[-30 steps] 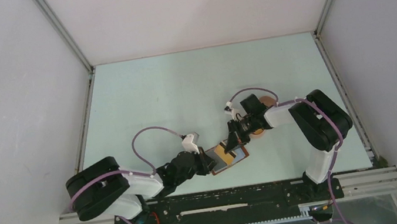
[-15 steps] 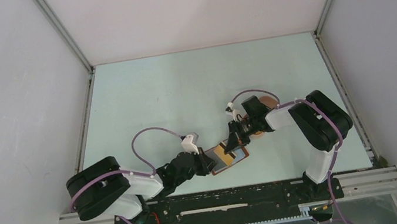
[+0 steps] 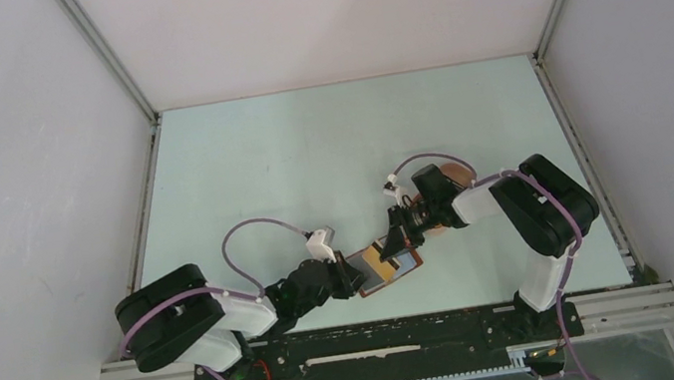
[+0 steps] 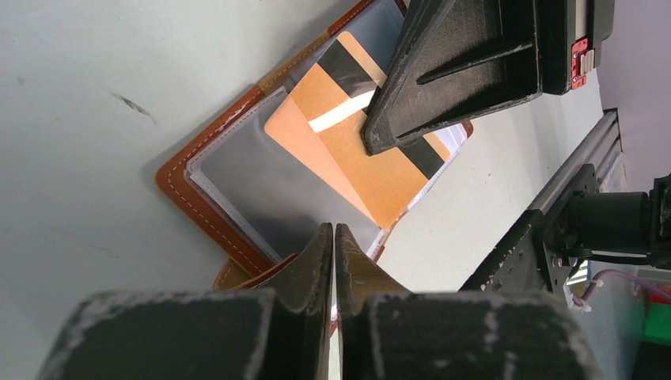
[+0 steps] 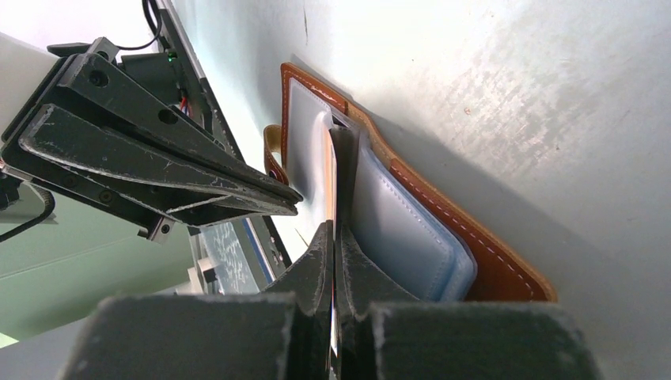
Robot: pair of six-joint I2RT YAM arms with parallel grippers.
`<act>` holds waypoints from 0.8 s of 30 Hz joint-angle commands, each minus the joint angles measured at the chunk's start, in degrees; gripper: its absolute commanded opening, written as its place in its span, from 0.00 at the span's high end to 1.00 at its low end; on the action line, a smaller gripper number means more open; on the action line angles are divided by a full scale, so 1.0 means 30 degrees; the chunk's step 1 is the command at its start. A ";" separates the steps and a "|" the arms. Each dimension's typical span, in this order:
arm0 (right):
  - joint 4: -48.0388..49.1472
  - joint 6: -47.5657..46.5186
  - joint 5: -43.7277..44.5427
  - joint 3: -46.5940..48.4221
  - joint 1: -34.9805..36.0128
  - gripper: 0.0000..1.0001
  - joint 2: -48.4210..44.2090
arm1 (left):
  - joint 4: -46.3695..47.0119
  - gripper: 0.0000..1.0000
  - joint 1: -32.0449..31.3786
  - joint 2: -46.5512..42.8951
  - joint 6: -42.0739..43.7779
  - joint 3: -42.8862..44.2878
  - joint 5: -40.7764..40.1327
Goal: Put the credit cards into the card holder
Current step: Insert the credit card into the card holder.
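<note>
The card holder (image 3: 404,263), brown leather with clear sleeves, lies open near the table's front edge. My left gripper (image 3: 358,277) is shut on a thin flap at its near edge (image 4: 210,207), fingertips (image 4: 333,229) pressed together on it. My right gripper (image 3: 389,243) is shut on an orange credit card (image 4: 372,162) with a black stripe. The card slants down into a clear sleeve. In the right wrist view the card (image 5: 332,178) shows edge-on between my shut jaws (image 5: 333,231), entering the holder (image 5: 490,265). The left gripper (image 5: 294,196) sits just beside it. No other credit cards are in view.
A tan round item (image 3: 454,170) lies partly hidden under the right forearm. The black frame rail (image 3: 385,336) runs along the table's near edge, close to the holder. Grey walls close in the table on three sides.
The right wrist has stayed in place with the card. The left arm and the holder stay about where they were.
</note>
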 commanded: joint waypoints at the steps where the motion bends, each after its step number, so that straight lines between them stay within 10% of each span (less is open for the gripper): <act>1: 0.0199 0.0330 0.0944 -0.0431 -0.0142 1.00 -0.0306 | 0.0814 0.93 0.0160 -0.0010 -0.0252 -0.0490 -0.0114; 24: 0.1785 0.2134 0.2361 -0.1430 0.0181 1.00 -0.0671 | 0.2068 0.93 0.0305 0.0105 -0.0634 -0.1127 -0.0096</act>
